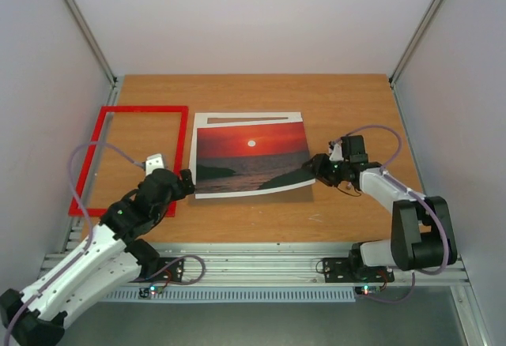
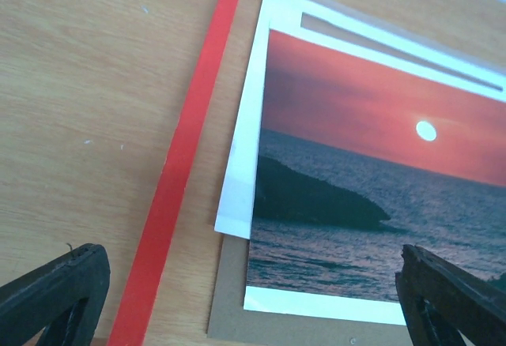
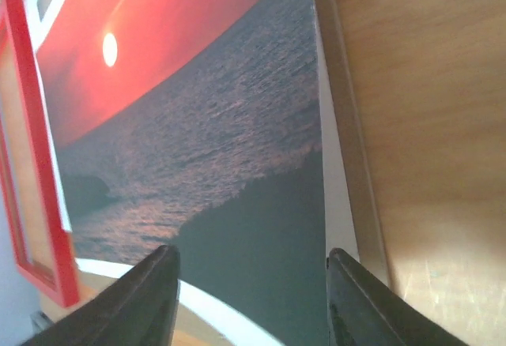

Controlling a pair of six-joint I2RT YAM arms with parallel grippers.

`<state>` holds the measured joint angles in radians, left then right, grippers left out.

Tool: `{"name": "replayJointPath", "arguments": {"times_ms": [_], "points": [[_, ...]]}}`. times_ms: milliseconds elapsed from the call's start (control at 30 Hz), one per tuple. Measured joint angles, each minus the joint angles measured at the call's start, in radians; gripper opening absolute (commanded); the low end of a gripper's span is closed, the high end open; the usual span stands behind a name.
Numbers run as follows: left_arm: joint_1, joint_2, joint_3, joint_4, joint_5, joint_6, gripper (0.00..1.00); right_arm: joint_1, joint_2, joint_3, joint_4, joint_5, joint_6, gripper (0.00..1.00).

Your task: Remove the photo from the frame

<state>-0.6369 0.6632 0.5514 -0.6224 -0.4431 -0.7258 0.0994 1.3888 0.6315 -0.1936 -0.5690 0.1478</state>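
The red frame (image 1: 142, 110) lies empty on the left of the table, its right bar (image 2: 186, 141) beside the stack. The sunset photo (image 1: 251, 156) lies outside it, on a white mat sheet (image 1: 237, 117) and a brown backing board (image 2: 229, 298). My right gripper (image 1: 315, 168) is at the photo's right edge, and its near right corner looks slightly raised. In the right wrist view the jaws (image 3: 251, 253) stand apart, with the photo (image 3: 198, 125) between and beyond them. My left gripper (image 1: 188, 182) is open at the stack's near left corner, its fingers (image 2: 249, 255) wide over the frame's right bar.
The wooden tabletop (image 1: 340, 101) is walled by white panels at the back and on both sides. A metal rail (image 1: 261, 263) with the arm bases runs along the near edge. The red frame (image 3: 32, 141) also shows at the left of the right wrist view.
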Motion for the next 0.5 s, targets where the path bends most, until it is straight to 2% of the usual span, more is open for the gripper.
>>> {"name": "replayJointPath", "arguments": {"times_ms": [100,200,300,333,500], "points": [[0.015,-0.053,0.007,-0.024,0.0,0.0,0.99,0.0,-0.061,0.006,-0.072,0.031,-0.03,0.77],[0.019,-0.098,0.033,-0.08,-0.008,0.001,0.99,-0.001,-0.161,0.038,-0.186,0.1,-0.069,0.88],[0.02,-0.145,0.087,-0.151,-0.021,0.005,0.99,-0.004,-0.272,0.088,-0.298,0.186,-0.103,0.93],[0.02,-0.163,0.11,-0.178,-0.026,0.008,0.99,-0.005,-0.314,0.108,-0.337,0.216,-0.117,0.97],[0.021,-0.28,0.241,-0.279,-0.037,0.021,0.99,-0.005,-0.54,0.238,-0.515,0.35,-0.182,0.98]]}}
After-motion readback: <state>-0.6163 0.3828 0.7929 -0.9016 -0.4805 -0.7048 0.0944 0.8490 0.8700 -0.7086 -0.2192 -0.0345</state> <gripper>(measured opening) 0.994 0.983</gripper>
